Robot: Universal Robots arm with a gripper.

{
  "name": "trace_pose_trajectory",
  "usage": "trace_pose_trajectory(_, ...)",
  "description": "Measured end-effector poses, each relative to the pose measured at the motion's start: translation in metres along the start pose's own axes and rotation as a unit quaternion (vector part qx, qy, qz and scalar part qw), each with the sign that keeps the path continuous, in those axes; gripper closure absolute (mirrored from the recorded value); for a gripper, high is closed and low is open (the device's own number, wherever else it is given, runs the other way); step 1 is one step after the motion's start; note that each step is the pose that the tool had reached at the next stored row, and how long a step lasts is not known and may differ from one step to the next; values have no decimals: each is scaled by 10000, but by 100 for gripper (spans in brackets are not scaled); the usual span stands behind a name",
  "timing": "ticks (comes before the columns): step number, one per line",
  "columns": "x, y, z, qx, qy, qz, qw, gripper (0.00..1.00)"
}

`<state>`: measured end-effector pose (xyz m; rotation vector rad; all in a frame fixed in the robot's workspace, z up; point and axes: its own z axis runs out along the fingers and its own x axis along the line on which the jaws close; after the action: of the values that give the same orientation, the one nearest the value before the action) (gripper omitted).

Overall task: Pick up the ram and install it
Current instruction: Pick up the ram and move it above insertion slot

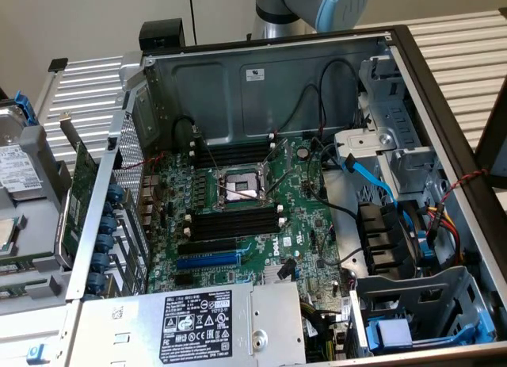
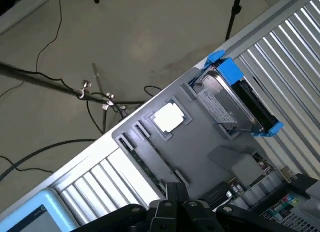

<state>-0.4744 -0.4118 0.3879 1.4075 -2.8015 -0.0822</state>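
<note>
The ram (image 2: 152, 168) is lying on edge in a long narrow recess of a grey parts tray (image 2: 205, 147), and only its thin dark top edge is showing. The gripper (image 2: 176, 191) is hanging over one end of that recess with its black fingers pressed together and nothing between them; contact with the ram cannot be told. Along the tray, a pale square processor chip (image 2: 168, 117) is sitting past the recess, and a hard drive (image 2: 225, 106) in a blue bracket is lying beyond it, well apart from the ram. A second long narrow recess is running close along one long side of the ram's recess.

In the exterior view, the open computer case (image 1: 261, 82) is occupying the middle of a slatted metal table (image 1: 467, 58). Black memory slots (image 1: 234, 222) with white end clips are standing empty on the green board, flanking the processor socket. A wider green card (image 1: 78, 193) is standing upright outside the case wall, at the exterior view's left. The arm (image 1: 317, 6) is rising behind the case. Cables (image 2: 30, 157) are trailing across the floor (image 2: 140, 36).
</note>
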Motion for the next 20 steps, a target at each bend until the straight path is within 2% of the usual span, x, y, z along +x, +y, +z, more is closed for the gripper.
trace_pose_trajectory(5, 0, -1, 2, -8, 23, -457, 9990, 90)
trace_pose_trajectory(10, 0, 0, 6, -17, 44, -905, 9959, 90)
trace_pose_trajectory(15, 0, 0, 8, -25, 67, -1354, 9908, 90)
trace_pose_trajectory(20, 0, -1, 10, -34, 89, -1803, 9836, 90)
